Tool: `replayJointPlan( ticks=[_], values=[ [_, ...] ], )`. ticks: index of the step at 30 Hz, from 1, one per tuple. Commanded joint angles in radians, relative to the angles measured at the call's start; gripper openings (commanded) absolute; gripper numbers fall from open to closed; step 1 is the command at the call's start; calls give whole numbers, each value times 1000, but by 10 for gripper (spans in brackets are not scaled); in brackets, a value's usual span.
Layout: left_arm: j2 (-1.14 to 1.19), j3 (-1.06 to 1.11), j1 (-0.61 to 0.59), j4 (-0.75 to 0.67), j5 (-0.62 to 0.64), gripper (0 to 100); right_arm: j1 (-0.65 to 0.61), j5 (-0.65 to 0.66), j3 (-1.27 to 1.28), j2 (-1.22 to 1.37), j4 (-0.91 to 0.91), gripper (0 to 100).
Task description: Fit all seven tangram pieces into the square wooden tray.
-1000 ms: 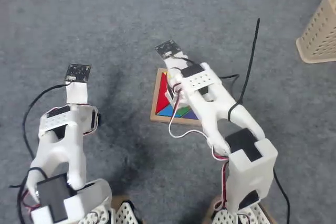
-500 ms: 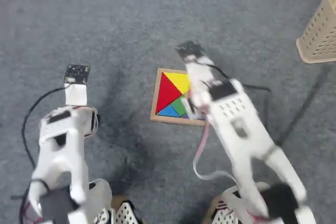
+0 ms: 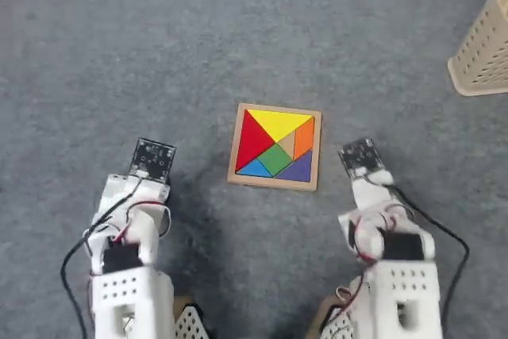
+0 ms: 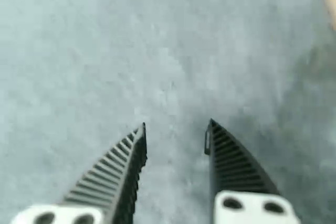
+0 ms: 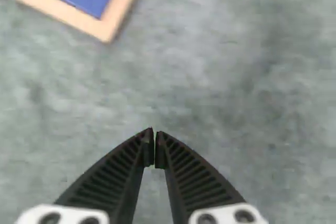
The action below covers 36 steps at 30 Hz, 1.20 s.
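- Now the square wooden tray point(image 3: 274, 183) is lying flat on the grey carpet point(image 3: 159, 53), between the two arms and a little ahead of them.
- Inside it, the tangram pieces point(image 3: 278, 144) are sitting flush within the rim: a red triangle point(image 3: 254, 139), a yellow triangle point(image 3: 279, 123), an orange piece point(image 3: 304, 137), a green square point(image 3: 275, 158), a blue triangle point(image 3: 254, 168) and a violet triangle point(image 3: 298, 168) are all showing.
- Off to one side, the left gripper point(image 4: 177, 124) is hovering over bare carpet, jaws spread apart and gripping nothing.
- Meanwhile the right gripper point(image 5: 154, 131) is hanging over carpet near one corner of the tray, jaws pressed together with nothing between them.
- Far off, a beige perforated basket point(image 3: 484, 37) is standing at the carpet's edge, well apart from the tray.
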Motion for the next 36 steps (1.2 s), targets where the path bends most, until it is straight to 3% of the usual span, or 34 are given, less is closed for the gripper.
replayJointPlan(
  ticks=[1,9,15,21,36],
  values=[
    [-216,2,29,233,9,177,76,38,71,-191,44,7],
    [-397,2,32,529,5,176,142,38,238,-519,117,7],
    [-440,1,34,671,3,176,240,40,259,-493,125,7],
    [-443,1,34,672,3,176,335,38,261,-486,125,7],
    [-443,1,34,672,3,176,338,38,261,-486,125,7]
  ],
)
